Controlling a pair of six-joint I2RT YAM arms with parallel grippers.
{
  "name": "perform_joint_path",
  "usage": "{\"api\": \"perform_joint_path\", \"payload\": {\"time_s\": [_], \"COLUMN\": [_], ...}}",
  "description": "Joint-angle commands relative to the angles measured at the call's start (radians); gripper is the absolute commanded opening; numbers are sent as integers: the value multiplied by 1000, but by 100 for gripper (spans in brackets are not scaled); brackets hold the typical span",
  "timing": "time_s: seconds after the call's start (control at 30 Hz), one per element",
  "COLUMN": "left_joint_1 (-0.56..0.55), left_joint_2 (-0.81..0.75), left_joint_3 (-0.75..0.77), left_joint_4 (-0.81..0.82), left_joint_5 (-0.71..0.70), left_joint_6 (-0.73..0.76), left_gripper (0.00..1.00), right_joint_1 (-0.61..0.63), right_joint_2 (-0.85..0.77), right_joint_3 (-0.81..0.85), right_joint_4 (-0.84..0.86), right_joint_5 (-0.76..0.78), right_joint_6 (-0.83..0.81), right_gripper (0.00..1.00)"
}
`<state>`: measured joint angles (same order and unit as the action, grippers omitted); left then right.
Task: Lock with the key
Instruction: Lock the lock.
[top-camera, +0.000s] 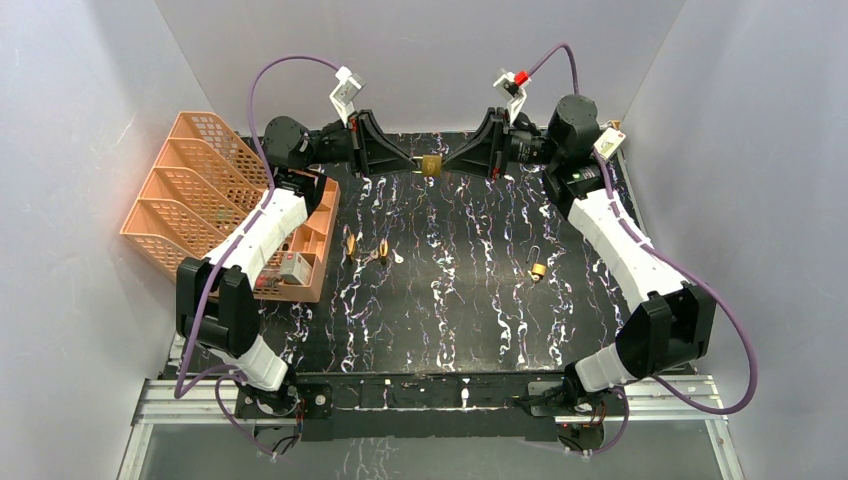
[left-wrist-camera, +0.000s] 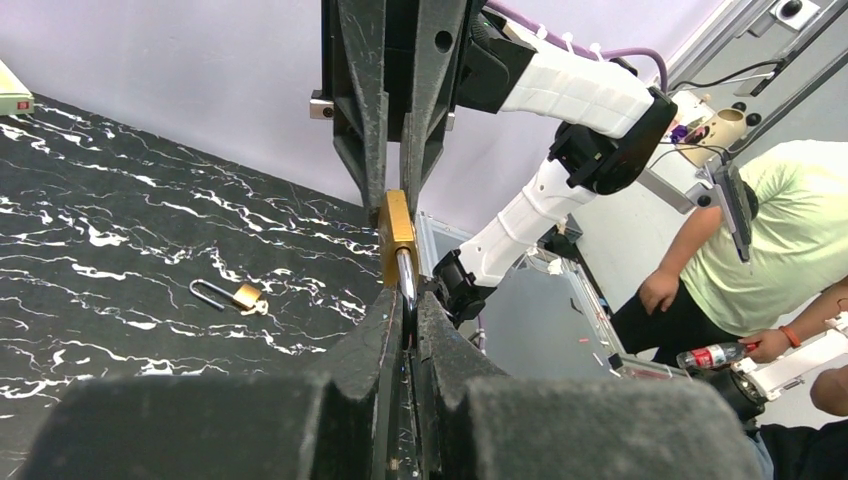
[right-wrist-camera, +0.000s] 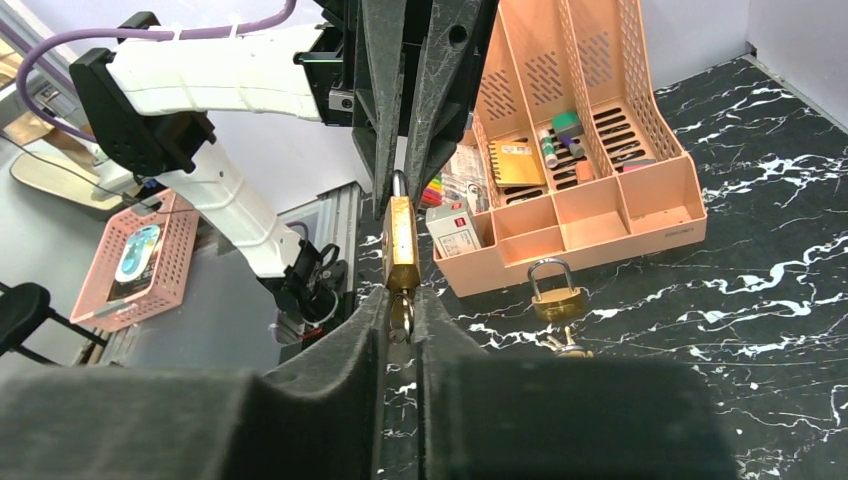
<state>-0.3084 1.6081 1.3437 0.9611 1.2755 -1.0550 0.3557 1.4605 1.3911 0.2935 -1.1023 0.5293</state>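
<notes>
A brass padlock (top-camera: 431, 165) hangs in the air between my two grippers at the far middle of the table. My left gripper (top-camera: 415, 163) is shut on its silver shackle (left-wrist-camera: 406, 275); the brass body (left-wrist-camera: 397, 228) points away from it. My right gripper (top-camera: 447, 165) is shut on a key (right-wrist-camera: 401, 312) that sits in the bottom of the padlock body (right-wrist-camera: 402, 245). In the left wrist view my left gripper (left-wrist-camera: 408, 300) faces the right one; in the right wrist view my right gripper (right-wrist-camera: 401, 300) faces the left one.
An open padlock (top-camera: 537, 268) lies right of the table's centre. A closed padlock (right-wrist-camera: 558, 295) and loose keys (right-wrist-camera: 568, 345) lie left of centre, near an orange desk organizer (top-camera: 200, 200). A person (left-wrist-camera: 760, 250) sits beyond the table.
</notes>
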Motion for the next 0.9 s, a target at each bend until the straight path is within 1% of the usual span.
{"api": "perform_joint_path", "payload": {"time_s": [0.0,0.07,0.2,0.3,0.4,0.47,0.5,0.53,0.57,0.6,0.63,0.67,0.7,0.73,0.77,0.83,0.87], "left_joint_1": [11,14,31,72,124,143,149,150,150,141,110,54,-12,-58,-92,-152,-198], "left_joint_2": [-69,-72,-81,-101,-124,-133,-134,-136,-140,-151,-163,-161,-144,-123,-103,-81,-73], "left_joint_3": [41,41,39,28,12,3,-2,0,16,47,96,151,190,230,242,227,219], "left_joint_4": [34,34,34,33,33,24,-6,-95,-267,-552,-851,-1106,-1267,-1359,-1414,-1446,-1456], "left_joint_5": [-21,-21,-7,12,32,47,51,48,25,-74,-166,-427,-613,-762,-864,-992,-1075], "left_joint_6": [14,16,13,3,-5,-9,0,49,164,350,590,774,889,936,921,864,845], "left_gripper": [0,0,0,0,0,0,0,0,0,0,0,0,0,0,0,0,0], "right_joint_1": [1,1,-21,-96,-179,-210,-213,-213,-212,-209,-207,-202,-192,-180,-168,-133,-105], "right_joint_2": [-9,-11,-29,-60,-98,-117,-126,-134,-142,-151,-161,-170,-180,-192,-203,-218,-221], "right_joint_3": [31,30,11,-31,-104,-127,-128,-125,-124,-127,-130,-133,-140,-152,-170,-205,-221], "right_joint_4": [53,52,47,60,134,119,70,9,-53,-100,-155,-206,-244,-272,-288,-321,-332], "right_joint_5": [-6,-9,-31,-53,-80,-75,-56,-23,21,71,131,201,270,354,434,588,658], "right_joint_6": [10,10,0,13,78,71,34,-8,-55,-91,-124,-161,-185,-201,-203,-186,-177], "right_gripper": [13,0,0,0,0,0,0,0,0,0,0,0,0,0,0,0,0]}}
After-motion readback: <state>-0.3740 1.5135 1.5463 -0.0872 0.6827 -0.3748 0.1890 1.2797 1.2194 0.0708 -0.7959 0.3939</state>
